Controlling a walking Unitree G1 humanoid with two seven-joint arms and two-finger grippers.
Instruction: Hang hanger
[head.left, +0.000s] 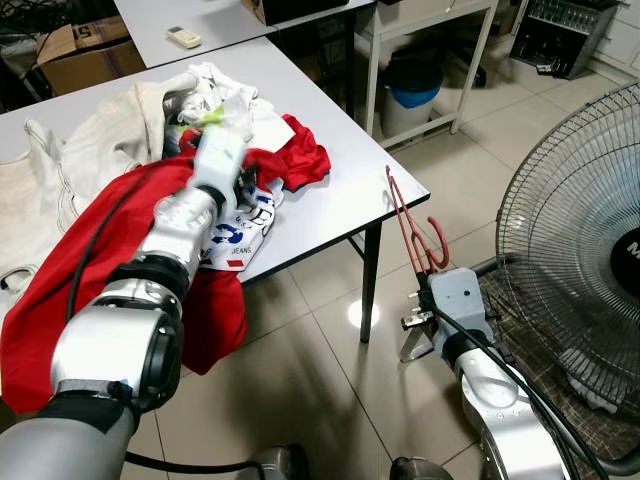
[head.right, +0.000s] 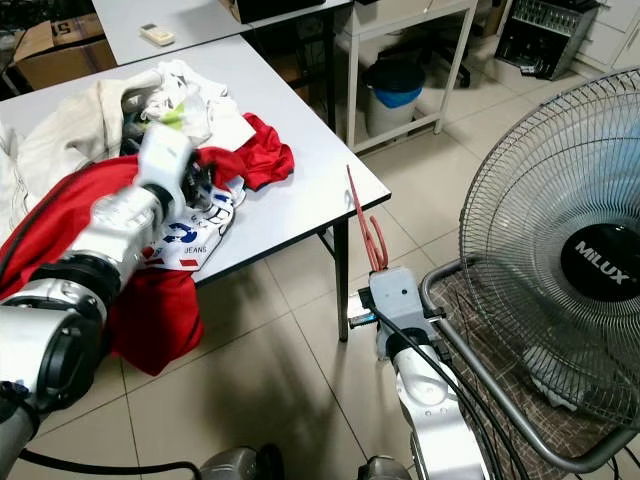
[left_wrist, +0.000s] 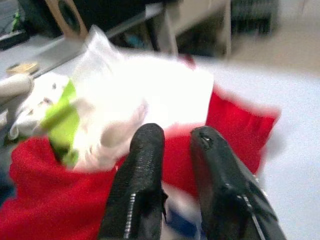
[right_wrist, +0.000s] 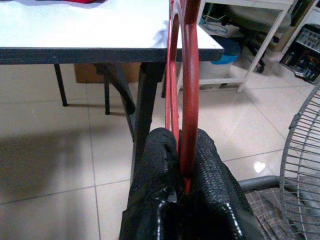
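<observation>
**Hanger in my right pincer, left pincer over the clothes**

On my left, a beige cloth (head.left: 90, 140) lies across the bench (head.left: 330, 205), w/ a big red garment (head.left: 60, 300) draped over the near edge and hanging toward the floor. My left arm reaches fwd over that heap. My left pincer (left_wrist: 172, 137) hovers above the red fabric and a white garment (left_wrist: 150, 105) w/ a lime-green bit (left_wrist: 62, 125) in it; fingers a little apart, holding nothing. Wrist view is blurred, so can't tell if the tips touch cloth. Just under my forearm lies a white piece w/ blue print (head.left: 235, 235).

Past the heap, bare bench top runs to the right corner. A remote (head.left: 183, 37) sits on a 2nd bench behind, and a blue bin (head.left: 410, 90) stands on the floor beyond.

Right of the bench, over the tiles, my right pincer (right_wrist: 181, 150) is clamped tight on the red hanger (head.left: 405, 215). Hanger stands upright from the fingers, just beside the bench corner, hook curling right.

Far right: a big fan (head.right: 560, 260), close by my right arm.
</observation>
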